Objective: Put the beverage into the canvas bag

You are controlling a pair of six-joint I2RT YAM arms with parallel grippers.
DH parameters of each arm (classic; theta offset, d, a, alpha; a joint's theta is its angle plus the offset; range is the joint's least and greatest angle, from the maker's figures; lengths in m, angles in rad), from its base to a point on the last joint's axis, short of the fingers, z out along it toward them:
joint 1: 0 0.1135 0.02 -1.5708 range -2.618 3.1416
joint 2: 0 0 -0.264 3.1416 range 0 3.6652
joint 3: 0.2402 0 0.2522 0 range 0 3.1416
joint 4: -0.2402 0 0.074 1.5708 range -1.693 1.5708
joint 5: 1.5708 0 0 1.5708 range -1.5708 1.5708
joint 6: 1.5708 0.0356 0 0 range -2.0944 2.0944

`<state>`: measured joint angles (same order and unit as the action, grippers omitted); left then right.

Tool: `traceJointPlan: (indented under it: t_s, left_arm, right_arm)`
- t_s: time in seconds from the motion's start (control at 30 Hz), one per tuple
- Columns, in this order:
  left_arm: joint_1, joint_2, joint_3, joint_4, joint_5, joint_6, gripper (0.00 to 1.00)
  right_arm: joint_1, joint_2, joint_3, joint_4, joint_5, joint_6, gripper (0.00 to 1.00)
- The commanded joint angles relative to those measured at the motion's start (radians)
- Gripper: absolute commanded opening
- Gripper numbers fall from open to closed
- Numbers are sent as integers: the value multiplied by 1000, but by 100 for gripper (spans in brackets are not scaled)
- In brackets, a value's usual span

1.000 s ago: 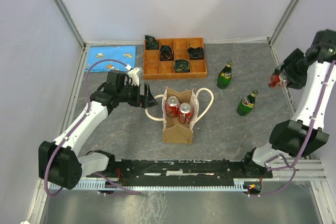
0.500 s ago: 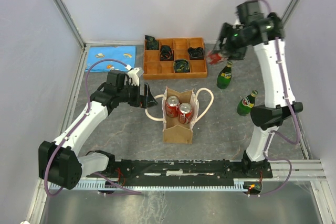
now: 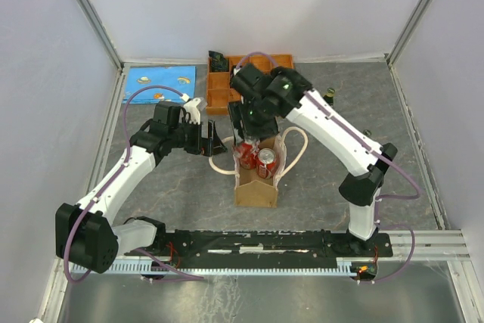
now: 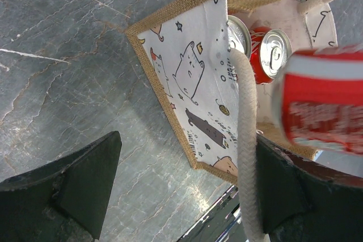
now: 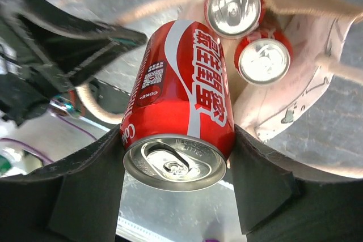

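Observation:
The canvas bag [image 3: 255, 184] stands open mid-table, tan with a white cat-print lining [image 4: 193, 77]. Two red cans [image 3: 266, 163] stand upright inside it, tops showing in the left wrist view [image 4: 272, 55] and the right wrist view [image 5: 233, 5]. My right gripper [image 3: 248, 130] is shut on a third red cola can [image 5: 181, 106], holding it just above the bag's open mouth; the can also shows in the left wrist view [image 4: 323, 106]. My left gripper [image 3: 214, 144] is open at the bag's left side. A cream rope handle [image 4: 247, 140] lies against its right finger.
The orange wooden compartment tray [image 3: 219, 90] with dark items stands behind the bag, partly hidden by my right arm. A green bottle [image 3: 330, 96] peeks out at the right, another [image 3: 367, 134] is mostly hidden. A blue card [image 3: 159, 83] lies back left.
My right arm has swung from the far right, past the back of the table, to above the bag, carrying the red can. The left arm and the bag have not moved.

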<state>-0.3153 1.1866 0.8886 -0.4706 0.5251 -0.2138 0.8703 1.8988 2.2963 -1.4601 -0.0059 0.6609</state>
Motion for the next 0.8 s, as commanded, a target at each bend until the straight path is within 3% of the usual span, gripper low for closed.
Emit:
traceJointPlan:
  t_s: [0.0, 0.77]
  left_arm:
    - [4, -9, 11, 19, -5, 39, 95]
    - [4, -23, -4, 17, -17, 43, 95]
  right_arm:
    - [46, -74, -79, 50, 114, 49, 0]
    - [91, -40, -346, 223, 117, 40, 0]
